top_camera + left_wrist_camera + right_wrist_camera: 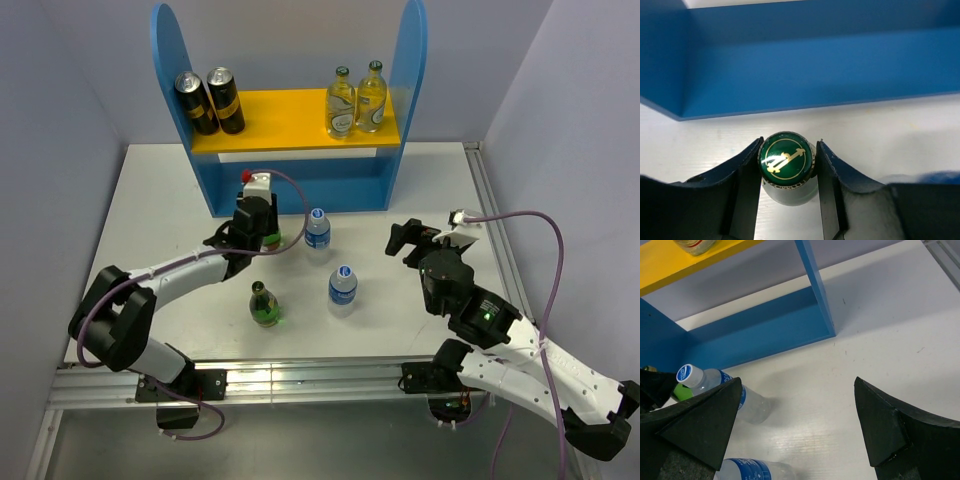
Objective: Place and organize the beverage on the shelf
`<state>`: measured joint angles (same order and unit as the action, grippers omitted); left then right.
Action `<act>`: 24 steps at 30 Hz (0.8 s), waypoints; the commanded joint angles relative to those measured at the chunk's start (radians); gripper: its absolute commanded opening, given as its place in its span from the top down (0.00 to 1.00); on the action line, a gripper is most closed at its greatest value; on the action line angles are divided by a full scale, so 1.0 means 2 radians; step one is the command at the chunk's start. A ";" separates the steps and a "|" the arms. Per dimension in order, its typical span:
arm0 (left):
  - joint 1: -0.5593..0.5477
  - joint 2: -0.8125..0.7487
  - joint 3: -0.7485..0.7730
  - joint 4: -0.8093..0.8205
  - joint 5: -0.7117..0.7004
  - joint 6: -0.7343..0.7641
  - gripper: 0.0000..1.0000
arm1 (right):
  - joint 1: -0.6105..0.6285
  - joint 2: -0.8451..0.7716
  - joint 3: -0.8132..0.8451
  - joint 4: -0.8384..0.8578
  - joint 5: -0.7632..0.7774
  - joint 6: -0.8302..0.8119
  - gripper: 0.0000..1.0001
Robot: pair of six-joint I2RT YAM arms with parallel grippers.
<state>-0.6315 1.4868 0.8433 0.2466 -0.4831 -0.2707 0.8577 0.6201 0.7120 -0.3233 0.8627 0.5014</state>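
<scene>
Snugly, the green bottle point(786, 161) sits within left gripper point(788, 150).

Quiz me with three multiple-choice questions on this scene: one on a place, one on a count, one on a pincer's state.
1. Where are the pale glass bottles? A upper board, right end; B upper board, left end; C lower level.
2. How many blue-capped bottles stand on the table? A one; B two; C four.
3. The left pincer is: A open; B shut on a green-capped bottle; C out of view.
Answers: A, they stand beside the right panel; B, two show in the top view; B, its fingers press the bottle from both sides.
</scene>
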 commanded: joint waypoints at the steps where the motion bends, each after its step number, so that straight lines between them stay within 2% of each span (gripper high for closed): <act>1: 0.029 -0.034 0.045 0.022 -0.013 0.019 1.00 | 0.001 -0.002 -0.005 0.017 0.000 0.006 0.00; 4: 0.055 -0.036 0.049 0.045 0.017 0.020 1.00 | 0.001 -0.003 -0.006 0.018 -0.002 0.007 0.00; 11: 0.105 -0.022 0.079 0.071 0.027 0.018 1.00 | 0.000 0.001 -0.007 0.022 -0.006 0.008 0.00; 18: 0.129 -0.003 0.103 0.082 0.033 0.021 1.00 | 0.000 0.006 -0.009 0.027 -0.012 0.009 0.00; 24: 0.141 0.028 0.101 0.137 0.021 0.017 1.00 | 0.000 0.009 -0.011 0.030 -0.016 0.009 0.00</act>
<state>-0.3603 1.5375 0.9760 0.2993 -0.4313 -0.2451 0.8577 0.6331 0.6979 -0.3042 0.8295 0.5056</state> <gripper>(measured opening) 0.444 0.998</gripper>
